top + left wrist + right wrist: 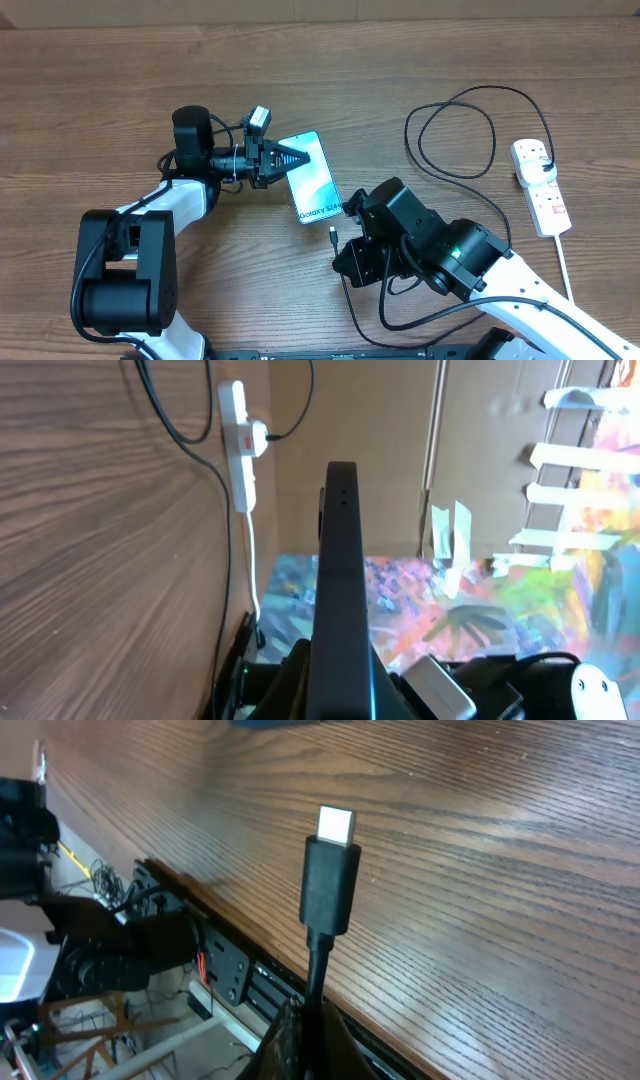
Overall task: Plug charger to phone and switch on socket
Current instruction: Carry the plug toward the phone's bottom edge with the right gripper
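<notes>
The left gripper [296, 160] is clamping the phone [315, 185] by one end, over the brown wood-grain table [90, 90]. The right gripper [305, 1035] is pinching the charger [328, 880] just below its plug, near the phone. The socket [540, 185] is lying well apart on the table. A colourful painted sheet [480, 600] is showing beyond the table's edge.

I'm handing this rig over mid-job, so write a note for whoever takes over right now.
Left gripper: shut on one end of the phone, screen up.
Right gripper: shut on the charger, its connector tip free, close to the phone's other end but not inserted.
Socket: far right, with the charger's plug seated in it.
Done: phone and charger gripped.
Left: insert the connector, then switch on the socket. The switch position cannot be read.
</notes>
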